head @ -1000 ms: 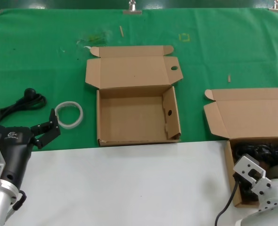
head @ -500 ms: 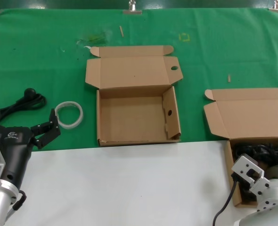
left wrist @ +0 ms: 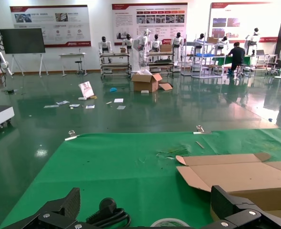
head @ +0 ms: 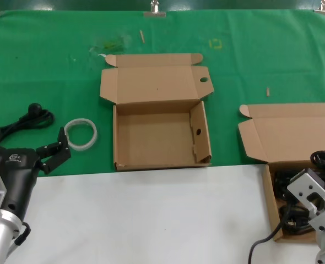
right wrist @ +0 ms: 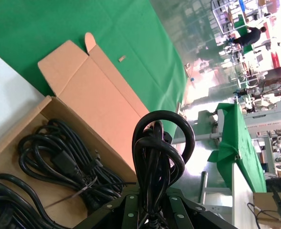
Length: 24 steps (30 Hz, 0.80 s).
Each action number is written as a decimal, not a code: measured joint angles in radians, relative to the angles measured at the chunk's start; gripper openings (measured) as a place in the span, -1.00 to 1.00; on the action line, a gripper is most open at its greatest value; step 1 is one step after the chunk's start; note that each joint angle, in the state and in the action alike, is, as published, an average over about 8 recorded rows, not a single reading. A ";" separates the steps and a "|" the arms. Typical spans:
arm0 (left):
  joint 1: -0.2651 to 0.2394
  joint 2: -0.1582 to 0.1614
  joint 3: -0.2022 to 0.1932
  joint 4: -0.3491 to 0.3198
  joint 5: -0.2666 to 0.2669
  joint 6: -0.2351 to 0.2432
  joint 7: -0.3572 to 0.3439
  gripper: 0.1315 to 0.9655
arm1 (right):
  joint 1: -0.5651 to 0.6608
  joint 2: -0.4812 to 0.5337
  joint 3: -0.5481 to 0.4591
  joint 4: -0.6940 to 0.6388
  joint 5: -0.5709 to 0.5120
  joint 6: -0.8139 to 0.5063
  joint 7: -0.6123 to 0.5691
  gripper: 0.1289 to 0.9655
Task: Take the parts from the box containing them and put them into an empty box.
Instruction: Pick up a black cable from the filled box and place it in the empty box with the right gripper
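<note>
At the far left of the head view, the left gripper [head: 52, 153] hangs low over the edge where the green cloth [head: 261, 49] meets the white tabletop [head: 151, 214], its two black fingers [head: 63, 144] spread apart with nothing between them; the left wrist view shows the same two finger tips [left wrist: 64, 210] wide apart. Just beyond it lie a black cord with a round knob end [head: 25, 118] and a white ring of tubing [head: 81, 133], both on the cloth and clear of the fingers.

In the middle sits the empty box [head: 160, 140] — lid flap folded back, a round hole in its side tab, a small hole in its right wall, bare cardboard inside.

At the right, partly cut off by the frame edge, stands the box containing the parts [head: 272, 190], its plain lid leaning back. Coils of black cable, the parts [right wrist: 59, 160], rest on its floor. The right gripper [right wrist: 152, 202] is above this box, clamped on one looped bundle [right wrist: 159, 148] of cable that rises upright between its fingers — in the head view the top of that loop [head: 323, 160] shows just past the grey wrist housing, over the box's far right part.
</note>
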 joint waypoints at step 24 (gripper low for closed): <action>0.000 0.000 0.000 0.000 0.000 0.000 0.000 1.00 | 0.225 0.003 -0.206 -0.180 0.007 -0.133 0.167 -0.83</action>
